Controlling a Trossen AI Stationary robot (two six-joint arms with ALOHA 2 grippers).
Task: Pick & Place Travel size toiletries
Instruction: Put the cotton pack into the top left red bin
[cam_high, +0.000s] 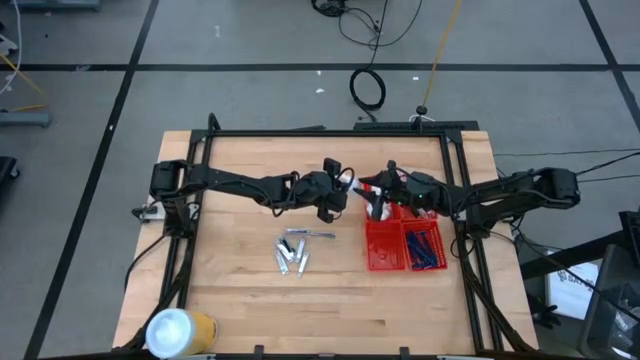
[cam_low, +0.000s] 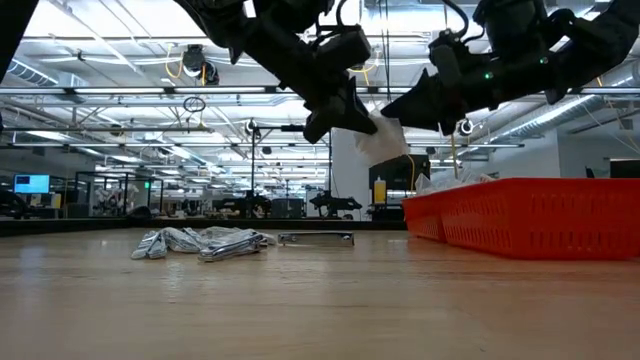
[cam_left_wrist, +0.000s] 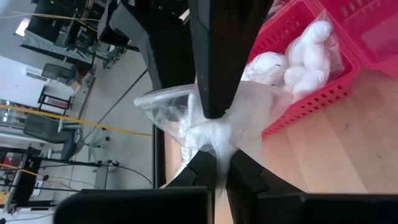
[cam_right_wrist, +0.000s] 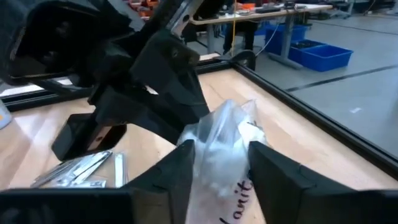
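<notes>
A clear crinkly packet of white contents (cam_low: 381, 137) hangs in the air between my two grippers, just left of the red basket (cam_high: 383, 258). My left gripper (cam_high: 345, 192) is shut on it; it also shows in the low view (cam_low: 352, 118). My right gripper (cam_high: 376, 192) is closing on it from the basket side. Several silver-grey tubes (cam_high: 292, 256) lie in a pile on the table, with one long thin item (cam_high: 310, 234) beside them. More white packets (cam_left_wrist: 298, 53) and blue-handled items (cam_high: 425, 248) lie in the basket. My left gripper pinches a gathered end of the packet (cam_left_wrist: 217, 144) between its two fingertips (cam_left_wrist: 200, 169), slanting down from the table's left. The packet is clear of the table and spreads out beyond the fingers. My right gripper has the packet's other end (cam_right_wrist: 219, 155) between its two fingers (cam_right_wrist: 179, 167), coming from the table's right and slanting down. The packet fills the gap between them and is lifted clear.
The red basket's far-left compartment (cam_left_wrist: 323, 93) lies just below and right of the packet. A large white-and-yellow roll (cam_high: 178, 331) stands at the near left corner. A black frame (cam_high: 330, 132) runs along the table's far edge and sides.
</notes>
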